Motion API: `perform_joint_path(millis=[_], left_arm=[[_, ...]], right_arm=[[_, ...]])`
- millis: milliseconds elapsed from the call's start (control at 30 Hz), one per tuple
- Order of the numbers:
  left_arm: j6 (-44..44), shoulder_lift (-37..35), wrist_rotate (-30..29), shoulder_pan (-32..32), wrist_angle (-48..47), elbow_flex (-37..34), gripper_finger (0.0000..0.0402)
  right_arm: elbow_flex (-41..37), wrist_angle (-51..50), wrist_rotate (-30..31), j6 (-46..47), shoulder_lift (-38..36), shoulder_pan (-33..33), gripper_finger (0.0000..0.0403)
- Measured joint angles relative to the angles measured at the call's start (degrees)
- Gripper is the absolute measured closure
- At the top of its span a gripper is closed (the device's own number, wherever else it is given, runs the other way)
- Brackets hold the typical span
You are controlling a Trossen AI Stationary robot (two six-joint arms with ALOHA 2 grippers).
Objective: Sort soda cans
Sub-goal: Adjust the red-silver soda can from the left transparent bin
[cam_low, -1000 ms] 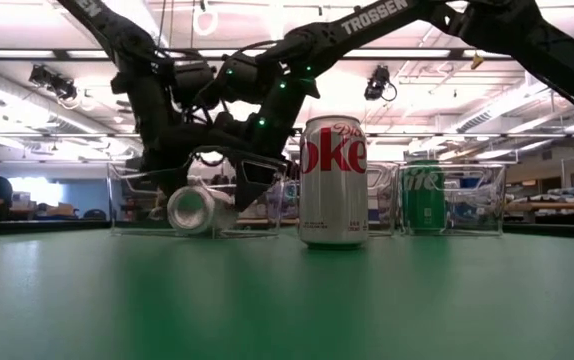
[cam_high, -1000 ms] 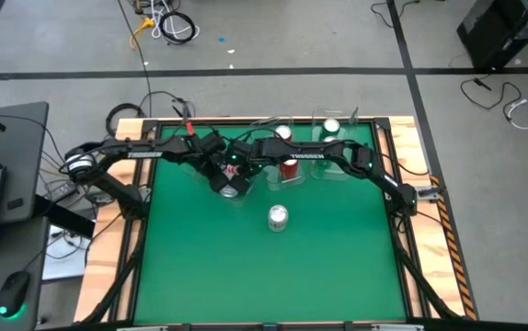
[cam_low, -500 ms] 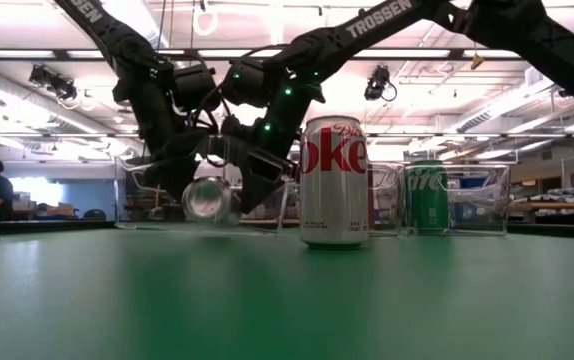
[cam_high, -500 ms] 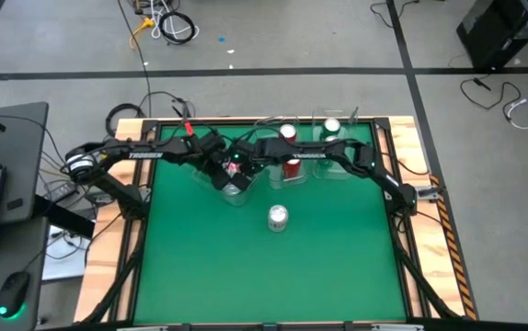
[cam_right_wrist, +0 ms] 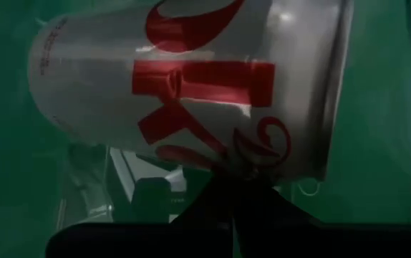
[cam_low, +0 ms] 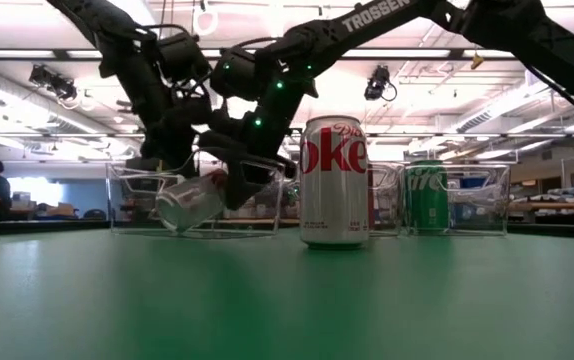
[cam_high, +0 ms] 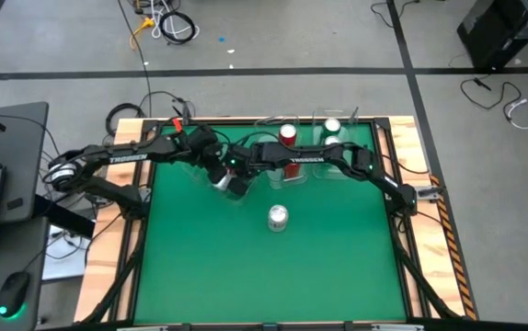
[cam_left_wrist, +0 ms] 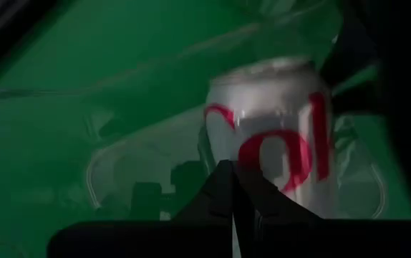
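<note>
Soda cans first: six can be counted. They sit on the green table [cam_high: 246,267], where both dark arms reach in toward the far edge and meet left of centre. Clear bins [cam_low: 492,190] line that far edge.

The tilted silver can [cam_low: 189,203] leans inside the leftmost bin, just past both sets of fingertips. The left gripper [cam_left_wrist: 230,172] shows its fingers pressed together, the can right ahead of them. The right gripper [cam_right_wrist: 234,179] is likewise closed to a thin seam, and the can lies crosswise against its tips.

That makes two silver with the upright silver can [cam_high: 278,217] alone mid-table. There are two red cans [cam_high: 288,135] near the far edge, one beneath the right arm. Two green cans stand in a bin toward the far right corner.
</note>
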Motion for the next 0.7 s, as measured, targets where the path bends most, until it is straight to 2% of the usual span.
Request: perform_joint_path(millis=[233, 467, 700], left_arm=[[-0.14, -1.24, 0.60, -0.49, -0.17, 0.07, 0.0402], [0.00, -2.17, 0.65, -1.16, -0.25, 0.12, 0.0402], [-0.77, -6.61, 0.80, -1.18, -0.03, 0.12, 0.0402]], right_arm=[[-0.03, -0.52, 1.17, -1.24, -2.13, 0.93, 0.0392], [-0.04, -1.90, 6.43, -4.25, -3.47, 2.11, 0.0392], [-0.02, -1.58, 12.65, -7.08, -4.41, 2.78, 0.0392]])
